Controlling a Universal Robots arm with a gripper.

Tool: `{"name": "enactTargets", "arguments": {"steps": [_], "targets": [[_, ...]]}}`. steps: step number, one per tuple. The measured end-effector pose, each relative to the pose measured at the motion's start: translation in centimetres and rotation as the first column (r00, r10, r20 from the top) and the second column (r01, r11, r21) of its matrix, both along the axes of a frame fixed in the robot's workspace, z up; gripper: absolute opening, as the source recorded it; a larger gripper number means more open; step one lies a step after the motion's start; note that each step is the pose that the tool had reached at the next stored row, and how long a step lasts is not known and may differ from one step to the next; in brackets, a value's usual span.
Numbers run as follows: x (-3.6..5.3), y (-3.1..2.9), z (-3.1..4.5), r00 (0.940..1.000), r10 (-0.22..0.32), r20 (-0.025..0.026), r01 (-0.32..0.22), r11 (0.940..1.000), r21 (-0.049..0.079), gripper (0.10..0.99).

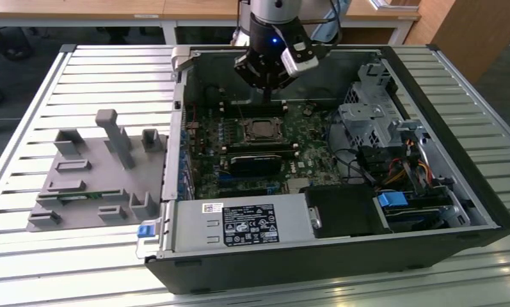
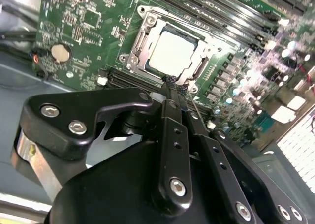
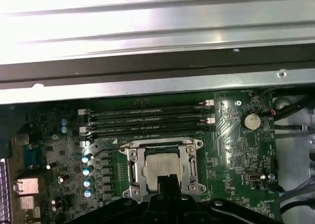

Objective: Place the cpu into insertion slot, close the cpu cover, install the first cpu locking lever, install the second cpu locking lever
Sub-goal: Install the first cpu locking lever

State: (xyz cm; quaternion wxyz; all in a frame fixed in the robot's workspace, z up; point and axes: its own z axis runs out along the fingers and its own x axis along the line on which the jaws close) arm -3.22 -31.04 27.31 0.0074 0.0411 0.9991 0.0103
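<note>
Over the green board (image 2: 78,32), my hand (image 2: 172,82) hangs with fingers (image 2: 171,111) together, gripping nothing, tips just beside the cpu cover (image 2: 140,41); that cover lies flat, I judge to pin the cpu (image 2: 172,51) down in the insertion slot (image 2: 147,18).

Slatted metal table (image 1: 67,268), wooden desk (image 1: 84,7) behind

Beside my open black metal computer case (image 1: 323,268), at the exterior view's left, a grey plastic fixture block (image 1: 93,173) lies on the slatted metal table (image 1: 32,268). A silver power supply box (image 1: 237,225) sits inside the case.
</note>
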Motion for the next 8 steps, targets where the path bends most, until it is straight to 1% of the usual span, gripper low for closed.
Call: {"name": "enactTargets", "arguments": {"steps": [3,8], "targets": [[0.00,0.00,-0.02,0.9986,0.054,-0.0001,-0.054,0.9986,0.000,0.106],[0.00,0.00,-0.03,0.9908,0.136,0.0000,-0.136,0.9908,0.000,0.106]]}}
